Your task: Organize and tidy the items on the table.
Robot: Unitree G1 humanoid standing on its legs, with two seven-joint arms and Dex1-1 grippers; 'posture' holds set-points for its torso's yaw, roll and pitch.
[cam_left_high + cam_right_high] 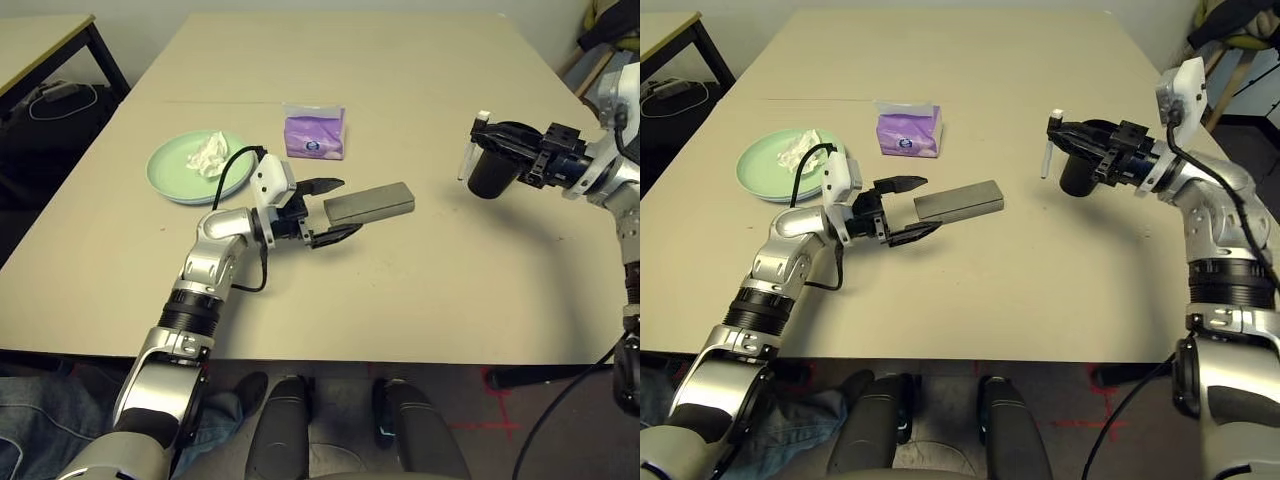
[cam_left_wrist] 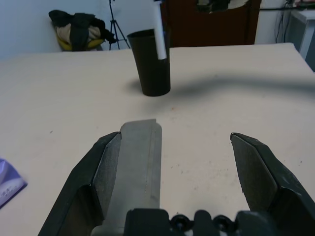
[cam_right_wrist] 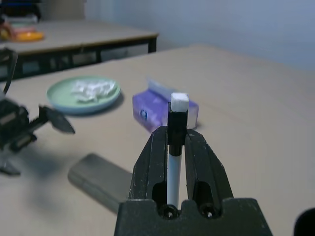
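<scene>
The left gripper (image 1: 325, 214) stands spread, the near end of the grey-beige case (image 1: 370, 204) between or just by its fingertips; I can't quite tell if they touch. The right gripper (image 1: 1052, 129) pinches a white pen (image 1: 1047, 160) beside the black cup (image 1: 1077, 176). Beyond the case sits the purple tissue pack (image 1: 314, 134); over on the left, crumpled tissue (image 1: 209, 155) lies on the green plate (image 1: 172, 179).

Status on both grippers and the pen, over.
Left gripper open at glasses case. Right gripper shut on pen, beside black cup.
</scene>
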